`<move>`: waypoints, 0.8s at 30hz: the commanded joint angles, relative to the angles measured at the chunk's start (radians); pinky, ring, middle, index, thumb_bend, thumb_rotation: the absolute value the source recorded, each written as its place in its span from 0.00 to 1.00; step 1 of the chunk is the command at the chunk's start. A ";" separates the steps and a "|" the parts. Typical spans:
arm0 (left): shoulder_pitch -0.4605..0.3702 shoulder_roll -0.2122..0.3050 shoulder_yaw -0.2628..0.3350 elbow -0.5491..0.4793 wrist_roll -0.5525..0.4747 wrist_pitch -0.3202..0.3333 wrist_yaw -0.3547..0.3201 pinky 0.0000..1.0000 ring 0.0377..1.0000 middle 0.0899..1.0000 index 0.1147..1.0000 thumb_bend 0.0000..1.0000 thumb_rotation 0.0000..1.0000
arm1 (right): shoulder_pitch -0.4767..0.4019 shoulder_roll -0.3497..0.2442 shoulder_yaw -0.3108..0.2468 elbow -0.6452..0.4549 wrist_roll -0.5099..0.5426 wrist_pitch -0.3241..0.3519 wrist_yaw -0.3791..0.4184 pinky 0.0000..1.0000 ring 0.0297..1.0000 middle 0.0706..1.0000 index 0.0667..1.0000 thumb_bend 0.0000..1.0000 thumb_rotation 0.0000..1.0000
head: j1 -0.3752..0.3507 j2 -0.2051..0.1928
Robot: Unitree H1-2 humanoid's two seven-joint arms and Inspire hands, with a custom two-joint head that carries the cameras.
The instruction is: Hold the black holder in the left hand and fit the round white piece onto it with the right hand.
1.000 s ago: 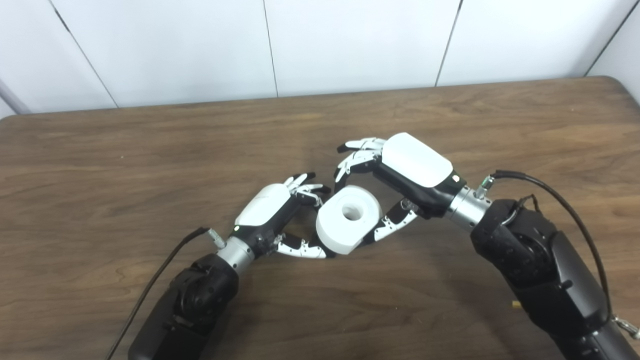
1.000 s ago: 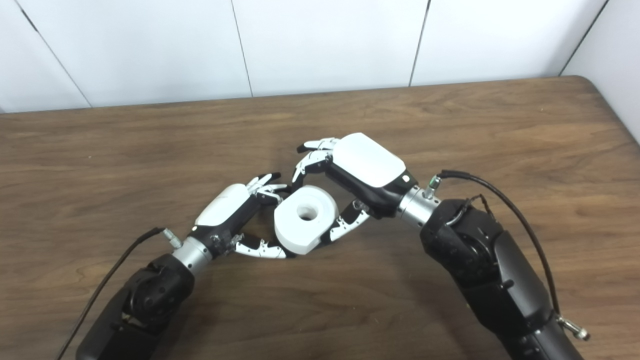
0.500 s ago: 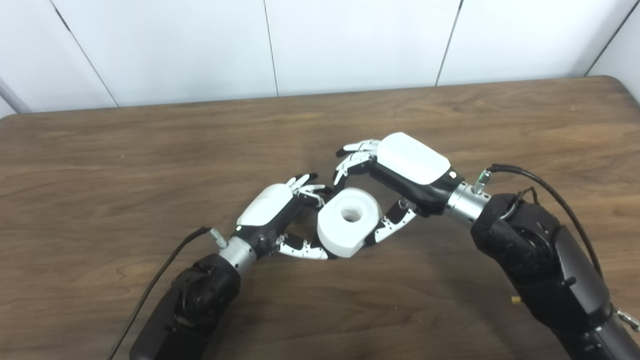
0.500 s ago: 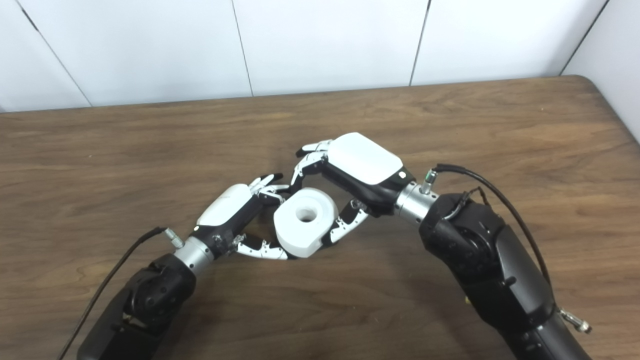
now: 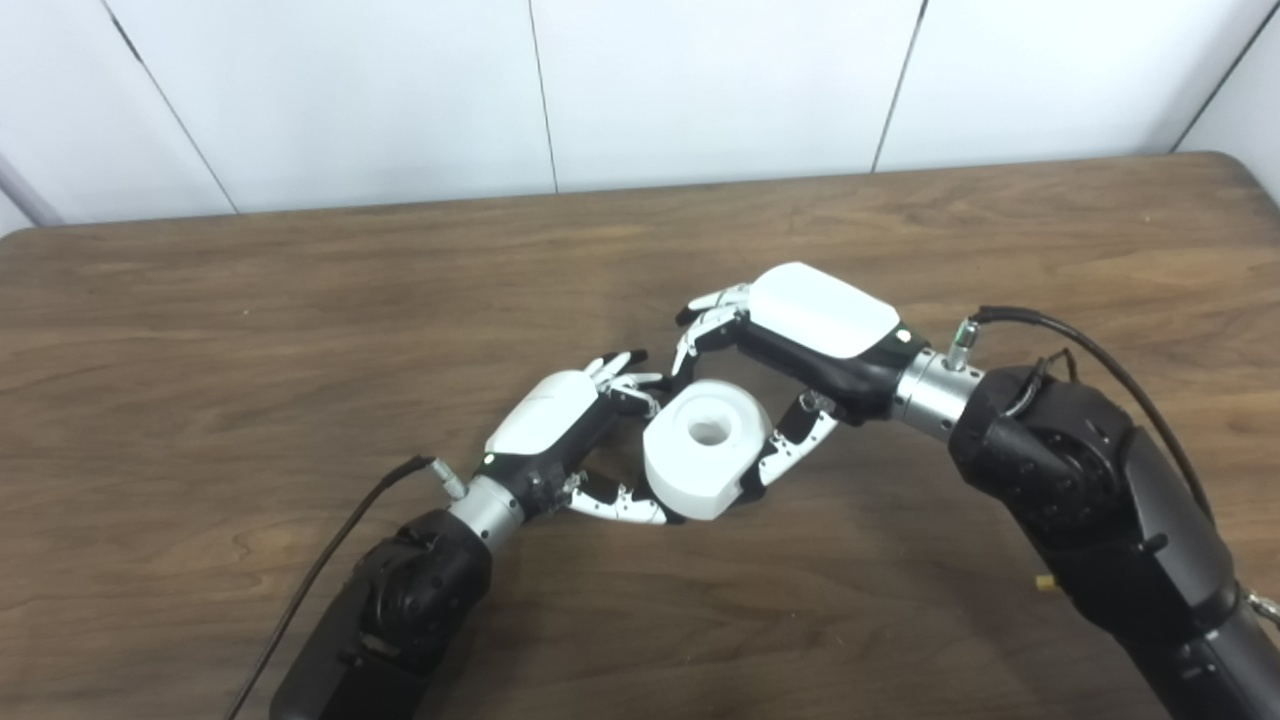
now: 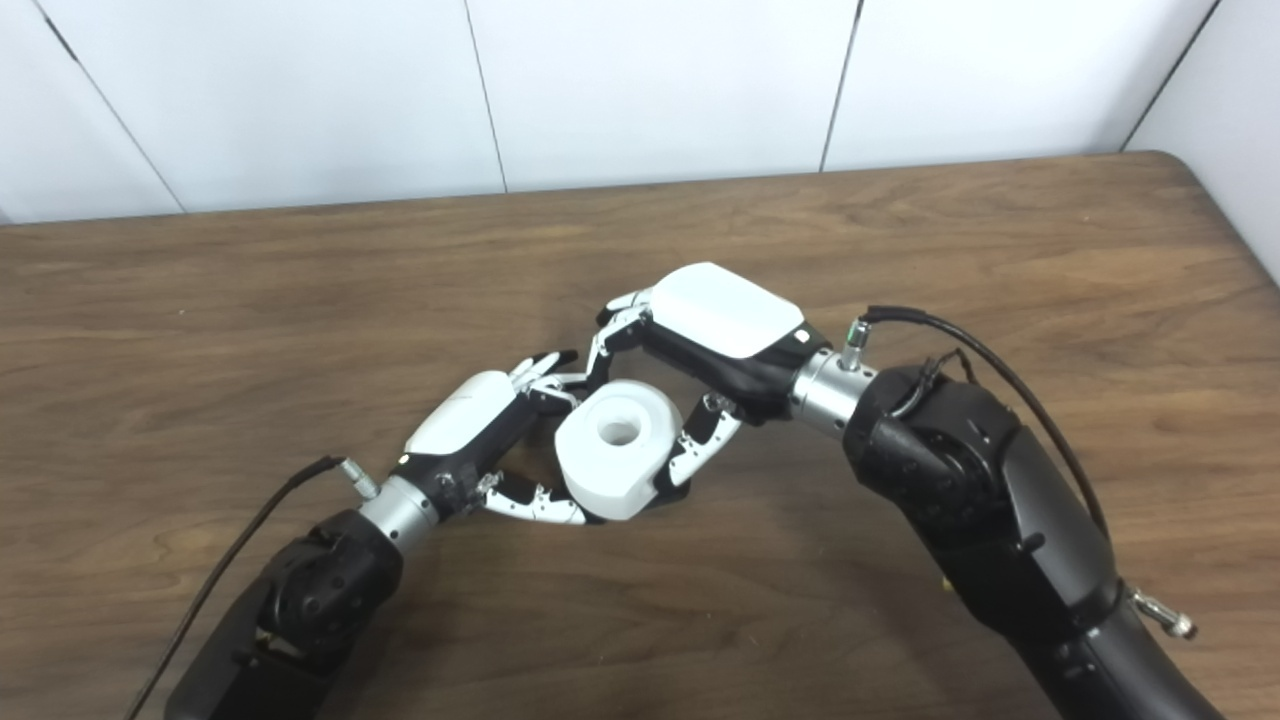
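Note:
The round white piece (image 5: 705, 450), a thick disc with a centre hole, hangs tilted just above the table between my two hands. My left hand (image 5: 560, 420) clasps the black holder beneath it. My right hand (image 5: 815, 330) arches over from the right. Its thumb (image 5: 792, 450) presses the piece's right wall and its curled fingers (image 6: 612, 325) sit at the far rim. Parts of the black holder show under the piece's lower edge. The rest of it is hidden.
The brown wooden table (image 5: 300, 300) stretches to both sides, with its rounded far right corner (image 5: 1225, 165) against the white panelled wall. Black cables trail from both wrists (image 5: 330, 560) (image 5: 1080, 345).
My left hand and the white piece have drifted slightly right, and my right hand slightly left and away from me. The right hand's fingers have come down closer to the piece's far rim.

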 commanded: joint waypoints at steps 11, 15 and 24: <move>0.001 0.012 0.010 -0.005 -0.013 -0.010 -0.013 1.00 1.00 0.85 0.41 0.52 0.05 | -0.014 -0.039 0.035 -0.143 -0.109 0.193 0.256 0.88 0.99 0.93 0.81 1.00 0.34 | 0.004 -0.005; 0.002 0.021 0.015 -0.010 -0.019 -0.014 -0.018 1.00 1.00 0.85 0.41 0.52 0.05 | -0.011 -0.038 0.022 -0.159 -0.092 0.243 0.287 0.93 1.00 0.99 0.91 1.00 0.30 | 0.006 -0.003; 0.002 0.035 0.030 -0.025 -0.021 -0.009 -0.040 1.00 1.00 0.85 0.41 0.52 0.05 | -0.005 -0.048 0.016 -0.159 -0.082 0.272 0.311 0.92 1.00 1.00 0.98 1.00 0.20 | 0.009 -0.002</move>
